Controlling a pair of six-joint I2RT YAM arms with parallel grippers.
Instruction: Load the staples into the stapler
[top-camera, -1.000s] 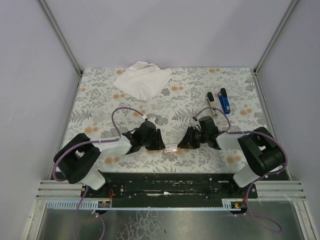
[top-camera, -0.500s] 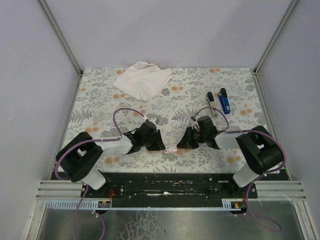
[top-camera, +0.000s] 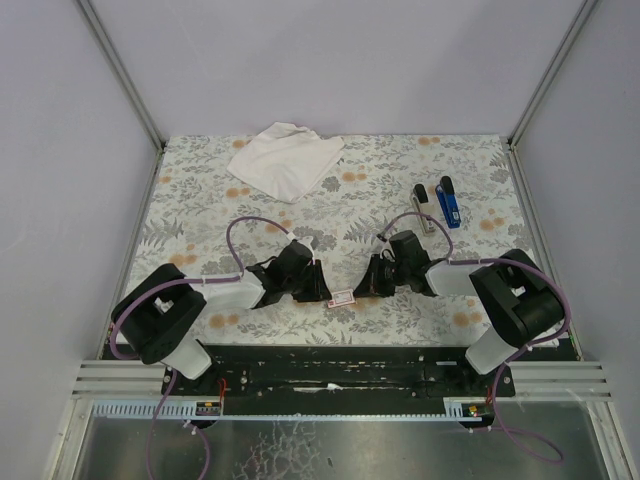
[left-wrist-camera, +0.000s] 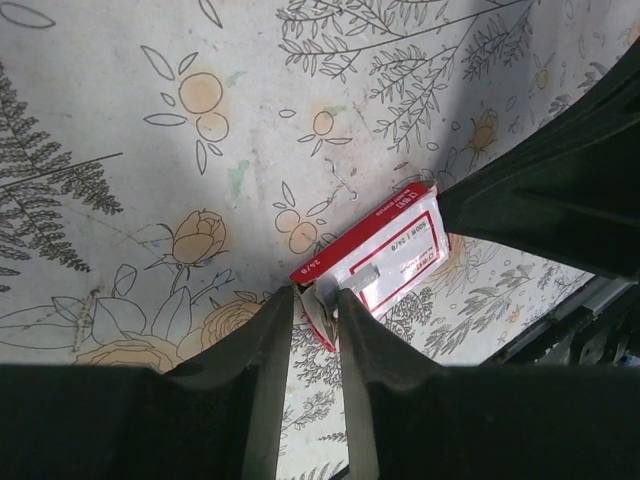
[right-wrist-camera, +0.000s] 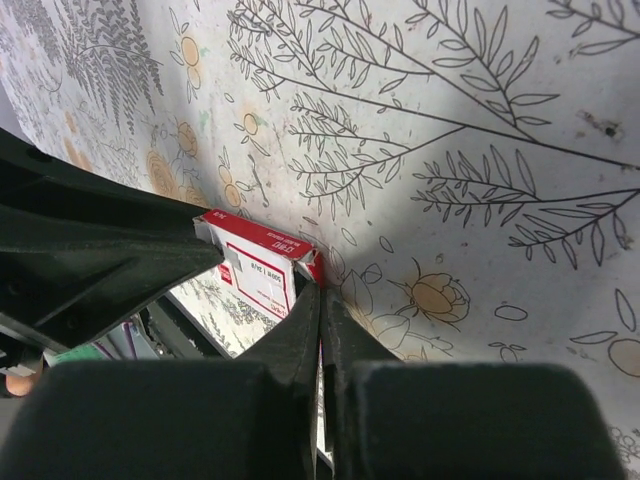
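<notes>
Seen from above, the staples box (top-camera: 341, 297) lay on the worktop (top-camera: 190, 200) between both hands, its long axis running from the left hand (top-camera: 324, 291) to the right hand (top-camera: 361, 289), with the blue stapler (top-camera: 449, 202) well apart beyond. At the left wrist, narrowed fingers (left-wrist-camera: 268, 345) stood apart at the box's end flap. At the right wrist, fingers (right-wrist-camera: 345, 345) were pressed together at the opposite corner

the top view sits high above and nearward of the small flat red-and-white cardboard staple box (top-camera: 341, 297), far off, looking steeply down. the left wrist view looks at the box's left end from very close, the right wrist view at its right end. all three share the box and the grey floral-printed tabletop (top-camera: 200, 205) around it.
</notes>
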